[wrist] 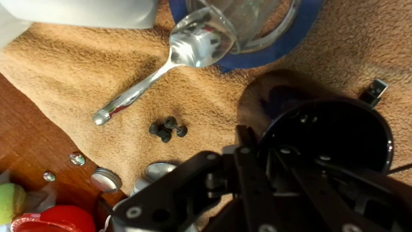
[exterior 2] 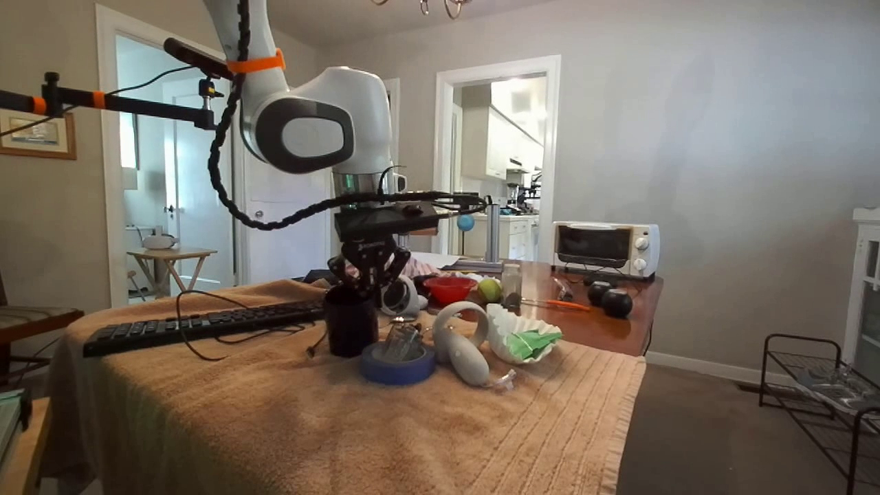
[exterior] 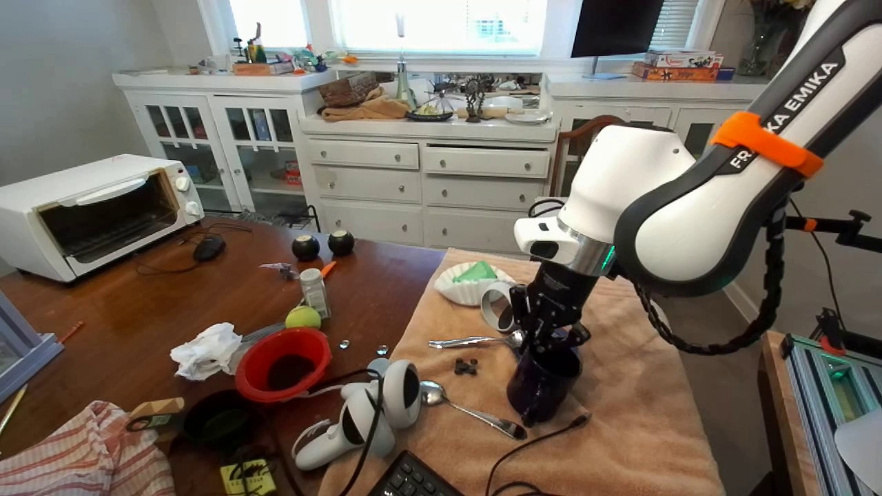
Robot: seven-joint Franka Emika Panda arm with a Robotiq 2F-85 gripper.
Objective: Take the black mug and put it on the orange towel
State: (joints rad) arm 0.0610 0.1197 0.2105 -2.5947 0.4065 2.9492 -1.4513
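The black mug (exterior: 543, 387) shows in both exterior views (exterior 2: 351, 330), about upright at the orange towel (exterior: 620, 406). I cannot tell whether its base touches the cloth. In the wrist view its dark opening (wrist: 334, 135) faces the camera. The pale orange towel also shows in an exterior view (exterior 2: 275, 419) and in the wrist view (wrist: 206, 96). My gripper (wrist: 257, 145) points down at the mug's rim, one finger outside the wall and one inside, shut on the wall. The gripper also shows in both exterior views (exterior: 551, 337) (exterior 2: 371, 282). The fingertip inside the mug is mostly hidden.
Beside the mug are a blue tape roll (exterior 2: 399, 368) with a clear glass (exterior 2: 402, 342), a spoon (wrist: 138, 90), small black wheels (wrist: 167, 129) and white controllers (exterior 2: 464, 350). A keyboard (exterior 2: 206, 323) and cables lie nearby. A red bowl (exterior: 284, 365) stands on the wooden table.
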